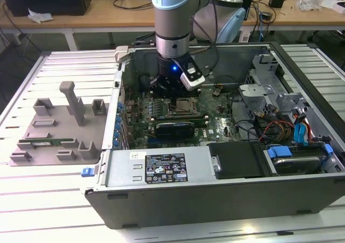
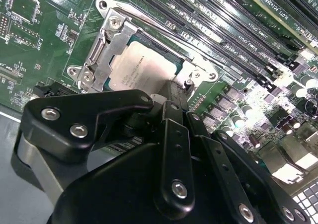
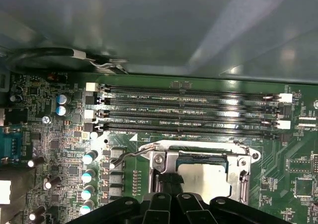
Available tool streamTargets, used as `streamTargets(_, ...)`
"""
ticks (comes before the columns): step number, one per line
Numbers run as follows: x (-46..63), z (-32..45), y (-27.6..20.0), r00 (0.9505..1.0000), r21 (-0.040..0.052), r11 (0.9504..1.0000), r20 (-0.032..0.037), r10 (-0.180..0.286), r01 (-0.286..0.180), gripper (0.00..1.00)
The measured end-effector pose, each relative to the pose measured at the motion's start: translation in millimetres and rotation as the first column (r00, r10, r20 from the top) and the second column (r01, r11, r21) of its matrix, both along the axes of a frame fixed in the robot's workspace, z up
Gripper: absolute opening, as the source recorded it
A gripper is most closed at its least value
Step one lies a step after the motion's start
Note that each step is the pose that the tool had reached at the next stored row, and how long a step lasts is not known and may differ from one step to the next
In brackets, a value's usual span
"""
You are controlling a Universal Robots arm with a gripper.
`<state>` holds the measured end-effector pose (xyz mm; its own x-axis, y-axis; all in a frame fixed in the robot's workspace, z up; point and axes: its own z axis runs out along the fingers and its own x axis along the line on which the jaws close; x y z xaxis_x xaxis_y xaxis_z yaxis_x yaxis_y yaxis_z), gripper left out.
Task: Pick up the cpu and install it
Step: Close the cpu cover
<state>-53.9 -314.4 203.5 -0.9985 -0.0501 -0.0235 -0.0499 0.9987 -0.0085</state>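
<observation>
- While looking into the open computer case (image 1: 215, 204) in the middle of the exterior view, found the gripper (image 1: 173, 91) low over the green motherboard (image 1: 218, 123), at upper centre of the frame.
- Saw the cpu (image 2: 141, 67) lying flat in the socket (image 2: 164, 46) in both wrist views, silvery top up, with the metal retention frame (image 2: 98, 60) around it.
- Noted the jaws set close together, with no gap visible between them and nothing gripped.
- Placed the tips at one edge of the cpu, covering its corner in the second wrist view.
- Could not tell whether tips and cpu actually touched.
- Saw long memory slots (image 3: 189, 110) running just beside the socket in the first wrist view.
- Spotted a grey parts fixture (image 1: 54, 119) on the slatted table (image 1: 59, 210) at the exterior view's left, apart from the case, with a thin green memory stick (image 1: 46, 143) lying in it.
</observation>
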Motion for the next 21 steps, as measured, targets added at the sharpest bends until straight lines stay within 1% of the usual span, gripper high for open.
streamTargets(1,0.1,0.5,0.1,1.0,0.0001,1.0,0.0001,0.0,0.0,0.11)
streamTargets(2,0.4,1.2,0.3,1.0,0.0012,1.0,0.0028,0.0,0.0,0.11)
streamTargets(3,0.3,3.6,0.1,1.0,0.0004,1.0,0.0005,0.001,-0.001,0.11)
streamTargets(5,0.0,7.6,0.0,1.0,-0.0001,1.0,0.0,0.0,0.0,0.11)
streamTargets(7,0.0,20.6,0.0,1.0,-0.001,1.0,0.0005,0.0,0.0,0.11)
streamTargets(8,0.0,24.9,0.0,1.0,-0.0012,1.0,0.0015,0.0,0.0,0.11)
streamTargets(9,-0.1,26.0,0.0,1.0,-0.0012,1.0,0.0022,0.0,0.0,0.11)
streamTargets(13,-0.7,26.1,0.0,1.0,-0.0017,1.0,0.0052,0.0,0.0,0.11)
streamTargets(14,-1.4,26.0,-0.1,0.9996,-0.0019,1.0,0.0265,0.0,0.0,0.11)
streamTargets(15,-1.5,25.7,-0.1,0.999,-0.0017,1.0,0.0439,0.0,0.0,0.11)
streamTargets(16,-1.5,25.2,0.0,0.9987,-0.0016,1.0,0.051,0.0,0.0,0.11)
streamTargets(18,-0.6,23.7,-0.2,0.9987,-0.0017,1.0,0.0514,0.0,0.0,0.11)
streamTargets(21,5.0,22.8,-0.2,0.9986,-0.0017,1.0,0.0515,-0.009,0.009,0.11)
